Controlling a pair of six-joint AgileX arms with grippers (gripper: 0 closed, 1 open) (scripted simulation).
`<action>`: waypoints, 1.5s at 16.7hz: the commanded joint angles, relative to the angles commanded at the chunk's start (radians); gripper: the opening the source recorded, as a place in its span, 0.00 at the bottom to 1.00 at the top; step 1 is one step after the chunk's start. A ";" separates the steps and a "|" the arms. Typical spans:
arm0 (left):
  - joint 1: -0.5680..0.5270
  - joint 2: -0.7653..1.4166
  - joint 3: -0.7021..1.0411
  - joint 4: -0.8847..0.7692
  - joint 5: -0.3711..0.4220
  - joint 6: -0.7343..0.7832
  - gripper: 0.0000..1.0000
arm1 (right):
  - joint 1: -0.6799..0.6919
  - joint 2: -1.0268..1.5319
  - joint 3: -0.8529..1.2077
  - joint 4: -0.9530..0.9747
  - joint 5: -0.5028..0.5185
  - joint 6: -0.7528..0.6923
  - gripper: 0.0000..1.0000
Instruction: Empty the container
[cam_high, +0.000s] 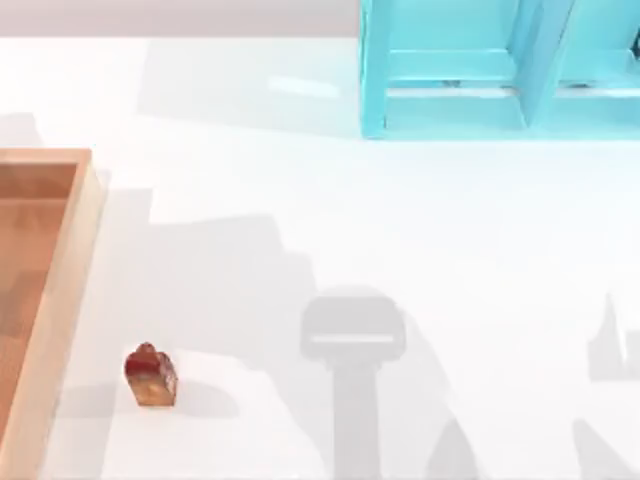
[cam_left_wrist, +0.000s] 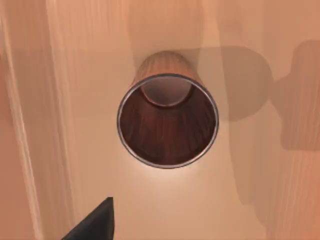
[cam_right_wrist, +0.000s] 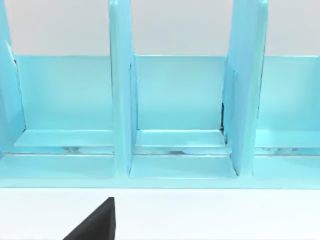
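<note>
Lying at the left edge of the desk in the top view, the container showed a thick pale wood rim and an orange-brown floor, and it ran out of the picture to the left and at the near edge. The left wrist view looked straight down onto that orange-brown floor, where a small dark-red ribbed cup stood upright, mouth up, with nothing inside it. Its shadow fell across the boards beside it. A dark tip of the left gripper poked into that view, apart from the cup; whether the jaws were apart or together could not be told.

Just outside the container's rim, on the bare white desk, sat a small red-and-brown block-shaped item, near the rim but not touching it.

Well apart from both, at the far side of the desk toward the right, stood a turquoise shelf unit. The right wrist view faced its open compartments, divided by upright panels, and those seen held nothing. A dark tip of the right gripper showed in that view over the white desk; the state of its jaws could not be told either.
</note>
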 joint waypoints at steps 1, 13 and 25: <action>0.011 0.005 0.010 -0.005 0.002 0.010 1.00 | 0.000 0.000 0.000 0.000 0.000 0.000 1.00; 0.014 0.040 -0.190 0.233 0.002 0.014 1.00 | 0.000 0.000 0.000 0.000 0.000 0.000 1.00; 0.017 0.066 -0.307 0.373 0.002 0.017 0.70 | 0.000 0.000 0.000 0.000 0.000 0.000 1.00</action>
